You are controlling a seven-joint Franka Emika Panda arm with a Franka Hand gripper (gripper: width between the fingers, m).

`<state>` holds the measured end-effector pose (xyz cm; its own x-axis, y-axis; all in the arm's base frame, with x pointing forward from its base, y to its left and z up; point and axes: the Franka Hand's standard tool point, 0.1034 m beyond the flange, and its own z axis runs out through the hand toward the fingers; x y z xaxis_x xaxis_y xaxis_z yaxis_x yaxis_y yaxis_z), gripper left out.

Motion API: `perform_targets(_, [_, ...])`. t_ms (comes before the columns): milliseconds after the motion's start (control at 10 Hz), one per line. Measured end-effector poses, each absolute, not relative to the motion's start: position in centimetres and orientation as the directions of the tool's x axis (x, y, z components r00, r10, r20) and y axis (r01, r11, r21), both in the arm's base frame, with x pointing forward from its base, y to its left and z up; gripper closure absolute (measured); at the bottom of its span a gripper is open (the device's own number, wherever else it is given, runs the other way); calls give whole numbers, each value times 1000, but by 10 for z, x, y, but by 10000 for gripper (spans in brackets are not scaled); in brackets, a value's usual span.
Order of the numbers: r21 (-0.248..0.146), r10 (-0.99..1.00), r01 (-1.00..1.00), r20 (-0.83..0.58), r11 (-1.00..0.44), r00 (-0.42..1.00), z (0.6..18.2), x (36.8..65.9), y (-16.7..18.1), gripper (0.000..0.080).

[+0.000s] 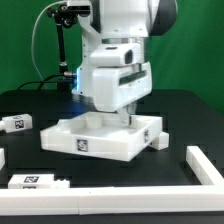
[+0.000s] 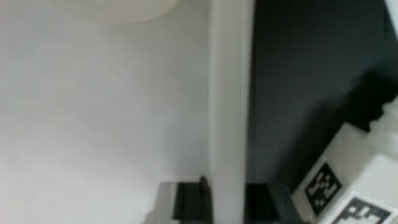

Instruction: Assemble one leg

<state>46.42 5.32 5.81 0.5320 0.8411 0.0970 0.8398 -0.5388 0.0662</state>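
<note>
The large flat white square piece (image 1: 100, 138) is held up above the middle of the black table. My gripper (image 1: 128, 119) is on its far side. In the wrist view the gripper (image 2: 228, 196) straddles that piece's raised rim (image 2: 230, 90), one dark finger (image 2: 189, 200) over the white inner face and the other on the outer side, both against the rim. Small white tagged legs lie loose: one at the exterior view's left (image 1: 18, 123) and one at the front left (image 1: 36, 181). A white tagged block (image 2: 356, 165) lies on the table just outside the rim.
A white L-shaped bar (image 1: 205, 166) stands at the exterior view's right and runs along the front edge (image 1: 110, 200). Another white part (image 1: 3, 158) shows at the far left edge. Cables hang behind the arm.
</note>
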Motion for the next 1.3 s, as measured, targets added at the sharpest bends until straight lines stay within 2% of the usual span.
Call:
perform_targets(300, [59,845,844,91,-533,528,55,461,53,742])
perform_targets(400, [77,875,873,94,-481,474,54,463,53,742])
perform_targets(500, [113,919,913,102,-391,381,52,466,52,742])
perform_targets(600, [113,947,942,91,-316,307,47,470,50,742])
perform_targets(800, [139,977,970,93,-201,190,42,487,66,742])
perform_targets(900, [147,974,965,102,-216,203,38,481,64,742])
perform_targets(1000, [133,974,967,95,-217,206,37,479,62,742])
perform_targets(1200, [131,974,967,94,-217,206,36,479,62,742])
perform_targets(1300, [136,982,974,89,-179,168,34,479,63,742])
